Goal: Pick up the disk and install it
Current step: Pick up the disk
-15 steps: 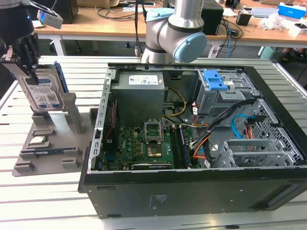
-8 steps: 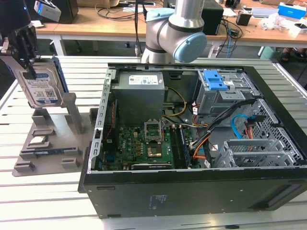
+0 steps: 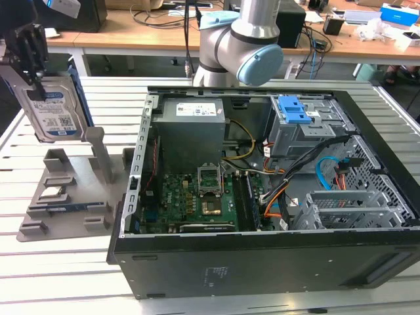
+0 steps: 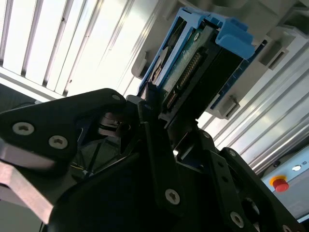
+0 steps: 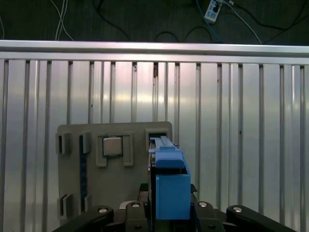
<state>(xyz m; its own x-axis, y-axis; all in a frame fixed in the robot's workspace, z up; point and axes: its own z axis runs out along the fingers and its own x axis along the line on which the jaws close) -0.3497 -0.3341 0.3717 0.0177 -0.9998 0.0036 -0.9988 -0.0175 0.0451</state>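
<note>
Hanging upright, the disk (image 3: 56,111) is pinched at its upper edge by the gripper (image 3: 36,82), jaws closed on it. It is above the grey holder tray (image 3: 72,197), toward the exterior view's left of the open computer case (image 3: 262,269).

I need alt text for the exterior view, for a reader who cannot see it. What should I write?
A black pincer holds the disk upright above a grey holder tray, at the exterior view's left. An open computer case lies on the slatted metal table beside them.
</note>
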